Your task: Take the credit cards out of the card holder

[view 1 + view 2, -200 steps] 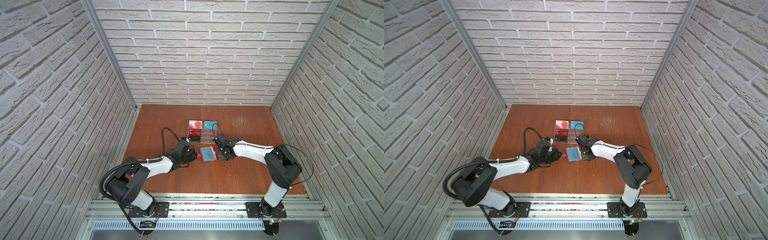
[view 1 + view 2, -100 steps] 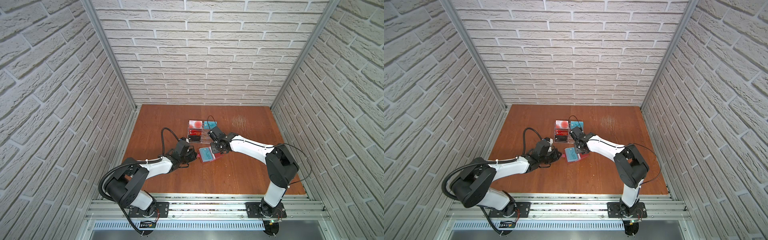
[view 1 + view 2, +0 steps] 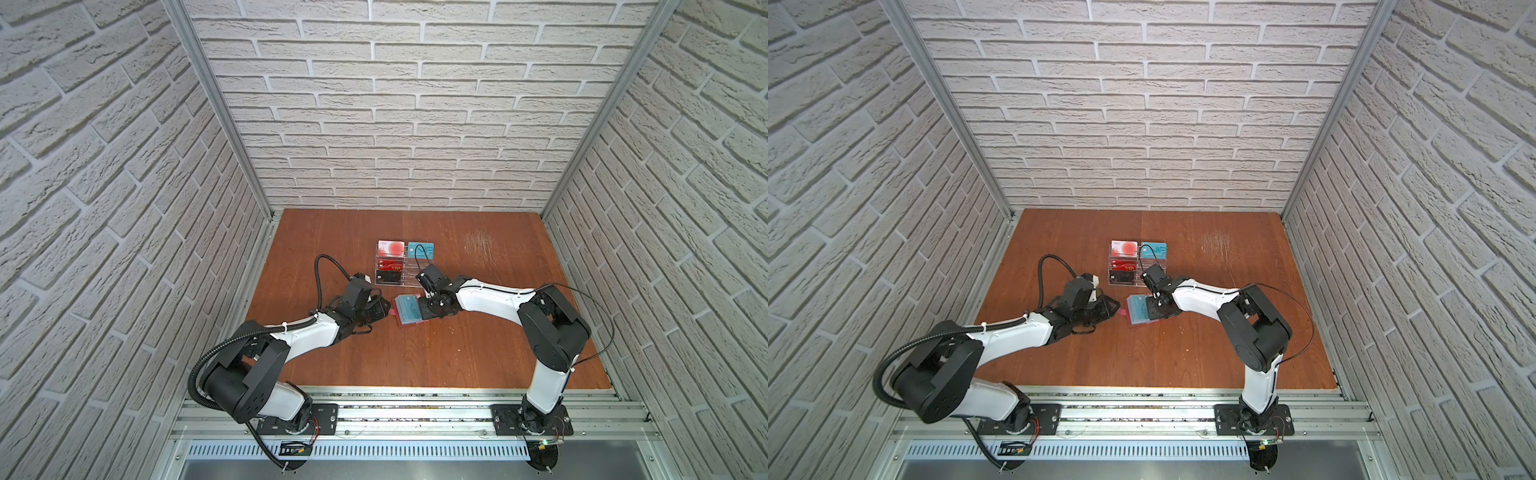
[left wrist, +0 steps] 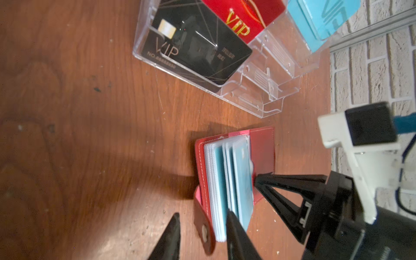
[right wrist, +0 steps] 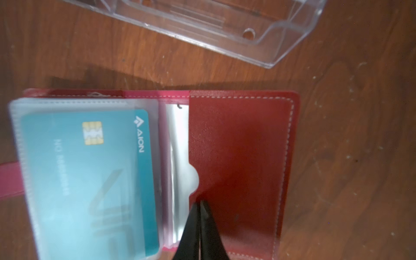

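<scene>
The card holder (image 5: pixel 243 157) is lying open on the table (image 3: pixel 457 353), just on the near side of the clear stand (image 4: pixel 270 94) — a teal card (image 5: pixel 85 180) is sitting in its top sleeve. The right gripper (image 5: pixel 199 203), fingers pinched together, is pressing on the bare red right-hand cover. The left gripper (image 4: pixel 202 216) is standing partly parted around the snap tab (image 4: pixel 203 229) at the holder's left edge, not clamped on it.

I counted one card holder (image 5: pixel 243 146), one clear stand (image 4: pixel 258 90) holding four cards (image 3: pixel 390 248); the holder's teal cards (image 5: pixel 90 180) I couldn't tally.
</scene>
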Available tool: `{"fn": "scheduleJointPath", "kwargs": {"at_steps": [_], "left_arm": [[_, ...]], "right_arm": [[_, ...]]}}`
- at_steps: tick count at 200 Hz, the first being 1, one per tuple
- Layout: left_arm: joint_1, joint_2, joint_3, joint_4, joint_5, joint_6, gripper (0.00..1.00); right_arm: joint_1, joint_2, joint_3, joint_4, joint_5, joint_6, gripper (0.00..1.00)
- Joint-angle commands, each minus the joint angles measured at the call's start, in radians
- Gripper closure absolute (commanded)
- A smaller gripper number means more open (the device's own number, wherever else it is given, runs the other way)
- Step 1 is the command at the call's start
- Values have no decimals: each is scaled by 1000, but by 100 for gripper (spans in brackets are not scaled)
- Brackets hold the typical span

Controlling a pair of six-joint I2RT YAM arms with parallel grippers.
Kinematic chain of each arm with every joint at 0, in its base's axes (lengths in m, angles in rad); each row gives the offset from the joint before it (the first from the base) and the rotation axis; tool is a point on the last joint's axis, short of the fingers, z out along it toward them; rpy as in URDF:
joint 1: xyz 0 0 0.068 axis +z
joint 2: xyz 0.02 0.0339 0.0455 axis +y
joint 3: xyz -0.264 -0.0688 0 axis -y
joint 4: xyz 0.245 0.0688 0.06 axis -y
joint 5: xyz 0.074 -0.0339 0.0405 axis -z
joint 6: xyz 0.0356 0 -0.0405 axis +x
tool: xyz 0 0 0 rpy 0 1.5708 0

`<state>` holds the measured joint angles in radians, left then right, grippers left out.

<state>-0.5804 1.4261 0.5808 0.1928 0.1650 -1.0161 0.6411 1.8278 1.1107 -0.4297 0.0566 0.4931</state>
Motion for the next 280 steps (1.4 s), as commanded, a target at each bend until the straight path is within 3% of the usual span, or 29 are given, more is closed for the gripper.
{"fn": "scheduleJointPath", "kwargs": {"at_steps": [1, 59, 73, 148, 188, 280], "left_arm": [[19, -46, 26, -33, 18, 20, 52], [15, -139, 50, 37, 73, -114, 15], [-3, -129, 56, 73, 76, -157, 2], [-99, 113, 74, 423, 96, -388, 2], [-111, 211, 39, 530, 78, -447, 2], [-98, 217, -29, 529, 54, -430, 2]], "right_arm": [[6, -47, -43, 75, -71, 23, 91], [-13, -103, -106, 157, -148, 57, 90], [-28, -112, -129, 187, -174, 68, 90], [-92, -166, -229, 300, -270, 106, 86], [-121, -177, -268, 366, -317, 130, 75], [-146, -145, -307, 500, -411, 172, 59]]}}
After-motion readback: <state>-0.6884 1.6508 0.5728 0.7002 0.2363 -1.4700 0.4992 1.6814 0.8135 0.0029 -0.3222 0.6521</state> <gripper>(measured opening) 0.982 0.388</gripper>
